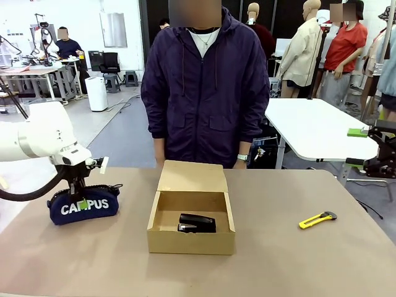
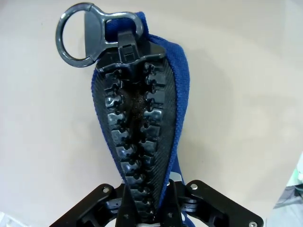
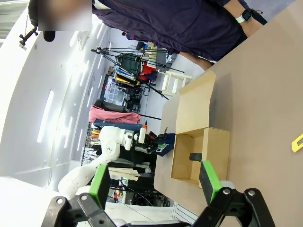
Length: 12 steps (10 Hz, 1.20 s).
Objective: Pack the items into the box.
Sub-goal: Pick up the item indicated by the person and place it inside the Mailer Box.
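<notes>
The navy pouch lettered "CAMPUS" lies on the table at the left. My left gripper has closed on its top. In the left wrist view the gripper is shut on the pouch along its black zipper, with the ring pull at the far end. The open cardboard box stands mid-table, lid flap back, with the black stapler inside. The yellow-and-black utility knife lies to the right. My right gripper hangs open at the right edge; its green pads stand wide apart.
A person in a dark purple jacket stands at the far edge behind the box, hands down. In the right wrist view the box, the knife and the left arm show. Bare brown tabletop lies around the box.
</notes>
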Available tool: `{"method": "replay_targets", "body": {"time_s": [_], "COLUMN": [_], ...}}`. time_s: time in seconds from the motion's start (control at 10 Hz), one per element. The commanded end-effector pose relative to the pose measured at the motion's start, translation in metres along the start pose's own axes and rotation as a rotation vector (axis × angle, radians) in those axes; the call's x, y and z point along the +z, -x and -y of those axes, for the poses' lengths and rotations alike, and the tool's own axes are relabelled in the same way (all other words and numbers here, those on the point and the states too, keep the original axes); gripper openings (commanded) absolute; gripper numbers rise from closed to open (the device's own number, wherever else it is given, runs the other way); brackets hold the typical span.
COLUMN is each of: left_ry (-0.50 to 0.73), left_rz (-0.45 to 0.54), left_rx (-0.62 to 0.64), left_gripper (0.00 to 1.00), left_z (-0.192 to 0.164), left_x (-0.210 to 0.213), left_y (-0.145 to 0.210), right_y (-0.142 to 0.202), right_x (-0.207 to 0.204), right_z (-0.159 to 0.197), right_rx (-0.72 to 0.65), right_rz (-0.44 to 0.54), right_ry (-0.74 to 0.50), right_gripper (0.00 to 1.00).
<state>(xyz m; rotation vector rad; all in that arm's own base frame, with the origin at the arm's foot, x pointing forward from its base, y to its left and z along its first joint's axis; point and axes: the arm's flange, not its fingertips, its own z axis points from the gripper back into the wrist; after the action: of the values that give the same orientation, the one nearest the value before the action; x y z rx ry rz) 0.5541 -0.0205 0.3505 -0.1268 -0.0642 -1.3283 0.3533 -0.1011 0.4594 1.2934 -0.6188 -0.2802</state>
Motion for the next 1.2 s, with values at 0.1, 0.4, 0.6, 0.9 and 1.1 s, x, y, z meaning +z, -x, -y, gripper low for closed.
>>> {"method": "replay_targets", "body": {"time_s": [0.1,0.4,0.6,0.9,1.1], "left_ry": [-0.001,-0.048,-0.002,-0.061,-0.046], "left_rz": [0.025,0.077,0.105,0.069,0.072], "left_rx": [0.095,0.058,0.137,0.074,0.082], "left_gripper": [0.0,0.0,0.0,0.0,0.0], "left_z": [0.03,0.069,0.072,0.075,0.078], "left_x": [0.09,0.169,0.175,0.183,0.182], "left_y": [0.011,0.012,0.018,0.012,0.011], "right_y": [0.0,0.0,0.0,0.0,0.0], "right_x": [0.002,0.002,0.002,0.002,0.002], "right_z": [-0.002,-0.002,-0.002,-0.002,-0.002], "right_rx": [-0.002,-0.002,-0.002,-0.002,-0.002], "right_rz": [-0.012,-0.012,-0.012,-0.012,-0.012], "right_ry": [0.008,0.008,0.008,0.008,0.008], "right_gripper": [1.0,1.0,1.0,1.0,1.0]}}
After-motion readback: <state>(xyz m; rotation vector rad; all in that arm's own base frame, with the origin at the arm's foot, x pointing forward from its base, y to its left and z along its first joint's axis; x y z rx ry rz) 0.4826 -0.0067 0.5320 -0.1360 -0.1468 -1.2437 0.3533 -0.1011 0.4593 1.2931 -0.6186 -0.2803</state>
